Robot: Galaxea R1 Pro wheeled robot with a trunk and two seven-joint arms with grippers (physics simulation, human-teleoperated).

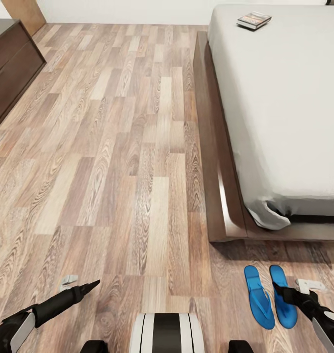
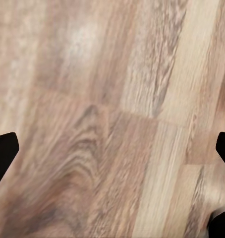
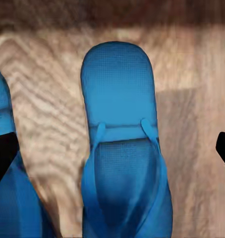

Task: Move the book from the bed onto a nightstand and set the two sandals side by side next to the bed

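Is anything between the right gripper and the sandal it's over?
Nothing visible. The right gripper hangs over the right-hand sandal, and its wrist view shows open jaws and that sandal beneath, on bare floor. The other sandal lies close alongside, not in the way.

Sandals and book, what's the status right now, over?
Both tools open, holding nothing. Sandals side by side on floor at foot of the bed; right tool above them. Book on bed.
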